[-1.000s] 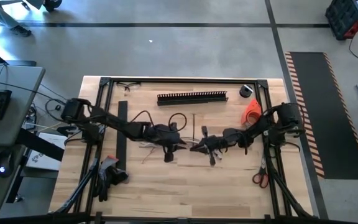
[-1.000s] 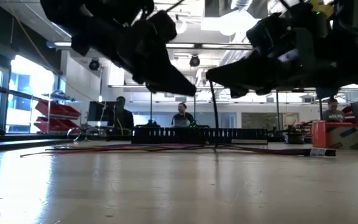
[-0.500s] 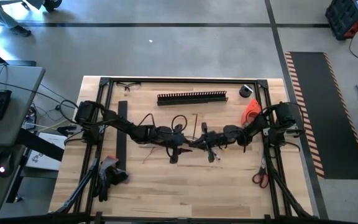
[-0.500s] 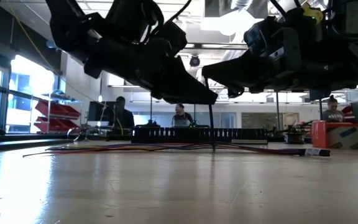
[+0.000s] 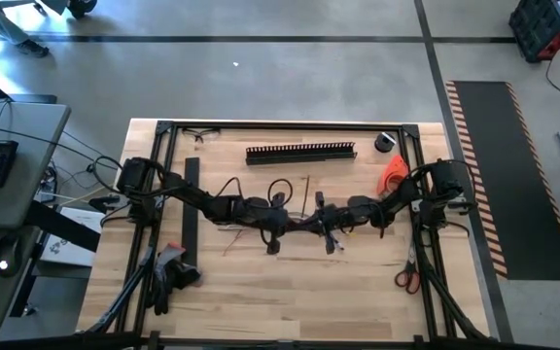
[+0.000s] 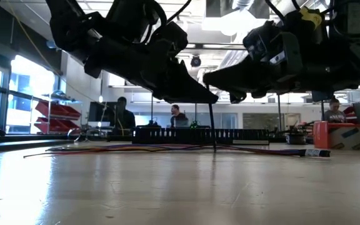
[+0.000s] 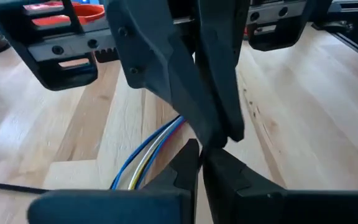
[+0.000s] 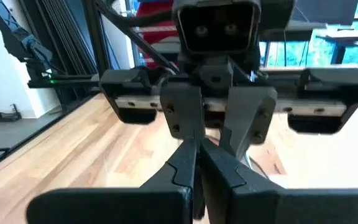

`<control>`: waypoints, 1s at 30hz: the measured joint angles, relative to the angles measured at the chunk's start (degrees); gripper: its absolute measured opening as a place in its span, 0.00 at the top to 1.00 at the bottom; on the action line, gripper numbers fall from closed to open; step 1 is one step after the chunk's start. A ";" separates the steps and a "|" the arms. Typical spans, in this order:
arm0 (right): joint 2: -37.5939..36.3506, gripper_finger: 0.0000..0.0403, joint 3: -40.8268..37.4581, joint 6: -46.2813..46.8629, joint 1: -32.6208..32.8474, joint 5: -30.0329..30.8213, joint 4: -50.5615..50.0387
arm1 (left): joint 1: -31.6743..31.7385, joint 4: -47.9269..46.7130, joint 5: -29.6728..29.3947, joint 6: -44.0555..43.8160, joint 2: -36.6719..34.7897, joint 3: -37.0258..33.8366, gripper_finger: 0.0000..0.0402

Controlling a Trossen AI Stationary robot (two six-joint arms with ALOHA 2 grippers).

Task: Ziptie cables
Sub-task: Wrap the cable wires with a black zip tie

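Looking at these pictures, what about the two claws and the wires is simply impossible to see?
- High view: the loose bunch of thin coloured cables is mostly covered by the dark arms; its full run is hidden.
- Low view: whether the thin dark upright strand is pinched by the left gripper or the right gripper is lost in silhouette.
- Left wrist view: the cables pass behind the fingers.

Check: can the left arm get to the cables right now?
Probably yes. The left hand hangs mid-table tip to tip with the right hand, above the cables, which lie loose on the wood. Only the right hand crowds the way.
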 joint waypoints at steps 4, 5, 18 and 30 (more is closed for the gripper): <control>-0.02 1.00 0.00 4.10 -0.02 0.00 -3.36 | -0.11 -1.73 -0.24 0.37 0.00 0.00 1.00; -0.02 0.99 -0.02 5.28 -0.16 -0.11 -4.10 | -0.11 -2.16 -0.23 0.38 0.00 0.00 1.00; -7.63 0.66 -0.08 10.18 -6.74 -6.99 -16.27 | -0.04 -7.54 -0.36 -0.65 0.00 0.02 1.00; -8.99 0.76 2.91 17.68 -9.39 17.35 -45.03 | -0.18 -7.34 -0.31 -2.45 -0.02 0.02 1.00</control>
